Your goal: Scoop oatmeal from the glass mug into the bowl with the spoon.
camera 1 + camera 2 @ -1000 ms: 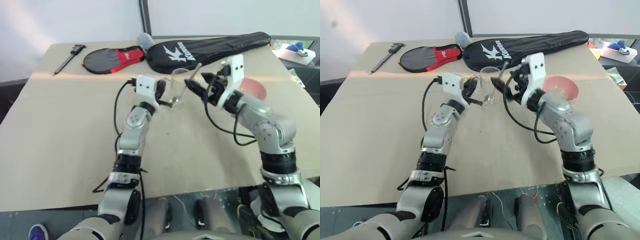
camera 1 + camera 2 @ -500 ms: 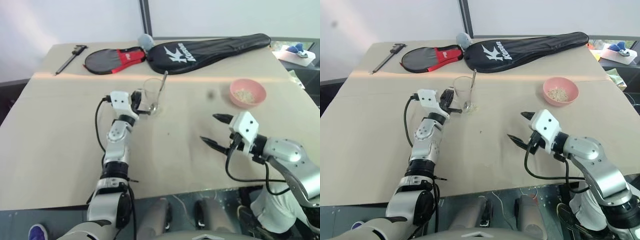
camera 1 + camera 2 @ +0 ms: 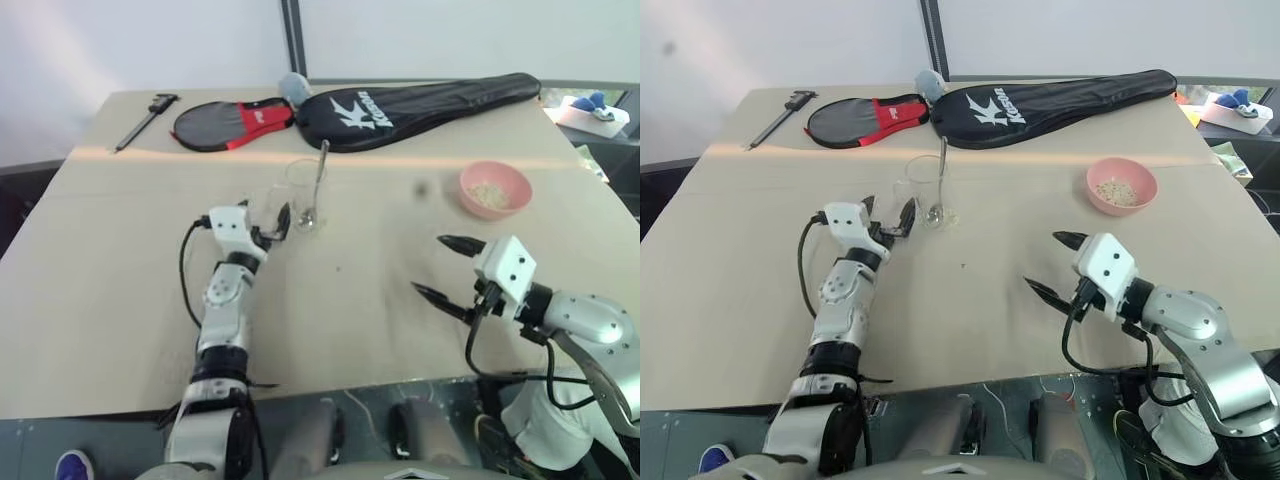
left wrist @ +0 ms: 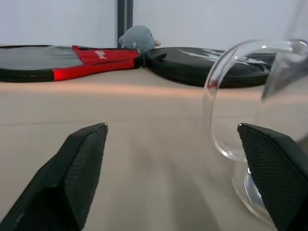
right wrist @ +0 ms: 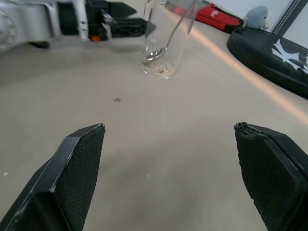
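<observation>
The glass mug stands upright mid-table with the spoon leaning inside it, handle up. A little oatmeal lies at the mug's base. My left gripper is open just short of the mug, not touching it; the mug's handle curves ahead of its fingers. More oatmeal lies in the pink bowl at the right. My right gripper stands open and empty over bare table, nearer the front edge than the bowl.
Along the far edge lie a black racket bag, a red-and-black racket cover, a grey plush toy and a dark caliper. A white and blue item sits beyond the far right corner.
My left gripper has opened, let go of the mug and drawn back a little. My right gripper has left the spoon in the mug and pulled back towards the front edge.
</observation>
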`<state>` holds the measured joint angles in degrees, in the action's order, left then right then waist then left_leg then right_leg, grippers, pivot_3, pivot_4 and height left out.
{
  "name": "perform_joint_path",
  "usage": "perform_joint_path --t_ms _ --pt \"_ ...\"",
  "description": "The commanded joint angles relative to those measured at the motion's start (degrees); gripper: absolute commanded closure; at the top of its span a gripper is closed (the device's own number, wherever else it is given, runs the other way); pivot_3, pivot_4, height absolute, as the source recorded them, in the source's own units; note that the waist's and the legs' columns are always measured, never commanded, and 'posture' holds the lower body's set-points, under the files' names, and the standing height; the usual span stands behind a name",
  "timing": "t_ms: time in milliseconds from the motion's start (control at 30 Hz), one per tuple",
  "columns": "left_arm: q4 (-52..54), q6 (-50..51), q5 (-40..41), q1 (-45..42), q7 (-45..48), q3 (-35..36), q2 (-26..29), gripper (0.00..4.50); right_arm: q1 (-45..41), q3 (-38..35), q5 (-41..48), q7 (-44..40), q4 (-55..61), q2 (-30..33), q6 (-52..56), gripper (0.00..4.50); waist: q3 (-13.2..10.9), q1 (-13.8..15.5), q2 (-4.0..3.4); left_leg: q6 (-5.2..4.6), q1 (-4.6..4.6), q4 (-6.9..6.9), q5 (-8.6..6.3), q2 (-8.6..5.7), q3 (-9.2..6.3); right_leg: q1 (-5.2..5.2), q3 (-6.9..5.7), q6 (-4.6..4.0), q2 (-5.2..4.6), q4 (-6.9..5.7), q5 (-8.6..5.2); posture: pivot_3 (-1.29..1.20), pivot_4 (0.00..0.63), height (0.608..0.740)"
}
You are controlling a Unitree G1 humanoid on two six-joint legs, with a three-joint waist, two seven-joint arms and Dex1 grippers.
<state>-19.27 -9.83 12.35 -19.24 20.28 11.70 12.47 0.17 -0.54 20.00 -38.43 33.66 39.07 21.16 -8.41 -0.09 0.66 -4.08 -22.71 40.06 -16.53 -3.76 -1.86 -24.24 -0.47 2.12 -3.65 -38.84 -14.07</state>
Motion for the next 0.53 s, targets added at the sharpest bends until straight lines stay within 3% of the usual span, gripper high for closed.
perform_joint_path --t_ms 33,200,300,533 --pt "13.75 6.30 3.94 7.61 5.78 -1.47 3.40 0.02 2.51 -5.47 -1.74 -0.28 -2.28 1.56 -3.14 0.14 0.00 -0.04 0.00 0.00 0.00 0.00 0.00 0.00 0.01 0.01 0.02 0.00 0.00 0.01 0.00 0.00 0.150 0.740" --pt "30.10 16.45 11.02 22.36 14.95 -2.77 10.79 0.02 6.83 -11.39 -1.53 -3.45 -7.48 3.35 -7.64 0.14 -0.01 0.12 -0.05 -0.03 0.04 -0.03 -0.03 0.02 0.01 0.03 0.02 -0.01 -0.02 0.04 -0.01 0.00 0.150 0.740" --pt "35.92 19.63 13.89 29.04 18.18 0.18 15.50 0.02 9.07 -15.31 -1.79 -4.88 -10.60 4.36 -9.70 0.14 -0.04 0.70 -0.12 -0.26 0.29 -0.09 -0.17 0.05 0.01 0.30 0.01 -0.03 -0.05 0.10 -0.02 0.00 0.150 0.740" --pt "43.28 22.12 17.06 37.10 22.12 4.60 21.11 0.02 13.95 -22.14 -1.75 -6.59 -12.96 5.55 -11.27 0.14 0.00 1.16 -0.24 -0.44 0.78 -0.64 -0.28 0.07 0.05 0.82 -0.01 -0.05 -0.12 0.79 -0.03 0.00 0.150 0.740"
